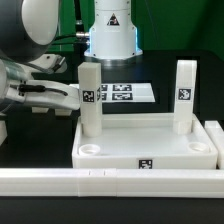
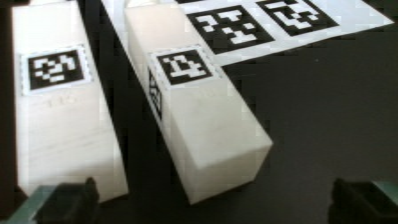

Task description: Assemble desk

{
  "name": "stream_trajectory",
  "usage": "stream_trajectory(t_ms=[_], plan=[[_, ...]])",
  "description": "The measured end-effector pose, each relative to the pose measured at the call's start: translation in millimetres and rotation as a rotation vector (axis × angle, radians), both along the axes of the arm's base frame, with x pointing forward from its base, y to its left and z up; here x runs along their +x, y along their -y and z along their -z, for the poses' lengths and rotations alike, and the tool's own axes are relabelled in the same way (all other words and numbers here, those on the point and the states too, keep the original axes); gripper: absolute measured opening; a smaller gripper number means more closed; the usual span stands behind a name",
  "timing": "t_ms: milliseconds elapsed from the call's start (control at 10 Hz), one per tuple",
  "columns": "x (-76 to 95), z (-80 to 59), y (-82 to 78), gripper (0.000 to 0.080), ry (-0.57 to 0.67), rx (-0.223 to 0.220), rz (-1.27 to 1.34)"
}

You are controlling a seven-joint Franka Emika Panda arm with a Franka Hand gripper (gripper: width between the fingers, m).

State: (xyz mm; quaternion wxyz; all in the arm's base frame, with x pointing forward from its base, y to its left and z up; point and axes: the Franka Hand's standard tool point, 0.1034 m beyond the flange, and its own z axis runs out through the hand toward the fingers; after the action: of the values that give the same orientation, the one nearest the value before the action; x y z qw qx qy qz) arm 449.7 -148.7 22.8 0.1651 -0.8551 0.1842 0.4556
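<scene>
My gripper stands open and empty, just beside the upright leg on the exterior view's left, whose long axis is vertical.

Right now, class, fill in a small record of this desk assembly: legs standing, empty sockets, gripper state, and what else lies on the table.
tabletop: white tray, flat on the table
first leg: upright, far corner, exterior view's left
second leg: upright, far corner, exterior view's right
near sockets: both empty
gripper: open, beside the first leg, holding nothing
marker board: behind the tabletop
long white rail: in front of the tabletop
</scene>
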Motion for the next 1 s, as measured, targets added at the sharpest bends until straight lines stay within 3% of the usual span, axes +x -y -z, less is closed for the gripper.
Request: stream_trajectory(t_ms=[300,600,1000], plan=[[-0.2,1.7,1.8,0.0648,0.005,-0.004,0.002],[-13.3,9.4,-6.9,0.0648,0.012,-0.021,0.003],[-17.8,10.7,-5.1,0.0648,0.004,-0.019,0.01]])
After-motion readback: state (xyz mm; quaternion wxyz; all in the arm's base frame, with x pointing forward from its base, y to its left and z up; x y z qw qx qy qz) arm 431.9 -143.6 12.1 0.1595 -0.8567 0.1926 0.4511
